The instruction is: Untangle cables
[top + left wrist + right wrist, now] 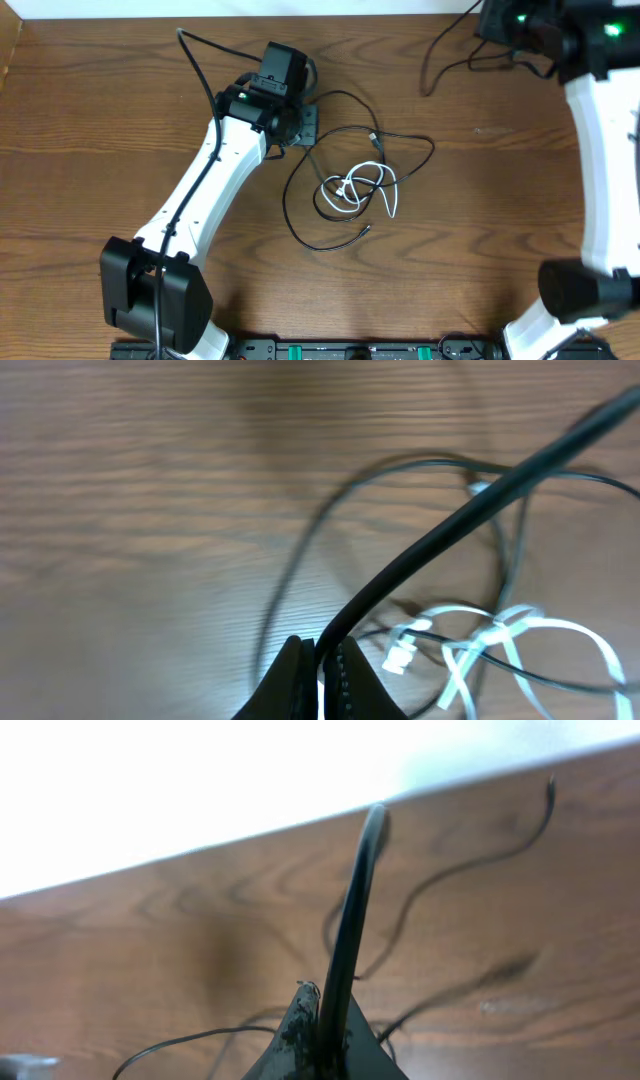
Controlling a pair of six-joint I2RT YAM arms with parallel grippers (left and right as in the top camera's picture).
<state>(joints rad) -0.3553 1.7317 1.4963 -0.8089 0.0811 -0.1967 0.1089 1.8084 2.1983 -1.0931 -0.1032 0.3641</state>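
The thin black cable [431, 150] lies in wide loops at the table's centre, with one plug end at the front. The shorter white cable [365, 186] is coiled inside these loops and crosses the black one. My left gripper [306, 126] sits at the loops' left edge. In the left wrist view its jaws [322, 650] are shut, the black cable [298, 555] and white cable [520, 626] lie on the table beyond them, and the jaws hold a black cable. My right gripper [497, 25] is at the far right corner, holding a black cable. Its jaws [322, 996] are shut.
A loose black cable hangs from my right gripper at the back right, and it also shows in the right wrist view [440, 875]. Another wire [200, 45] runs out behind the left arm. The table's back edge [300, 820] is close to the right gripper.
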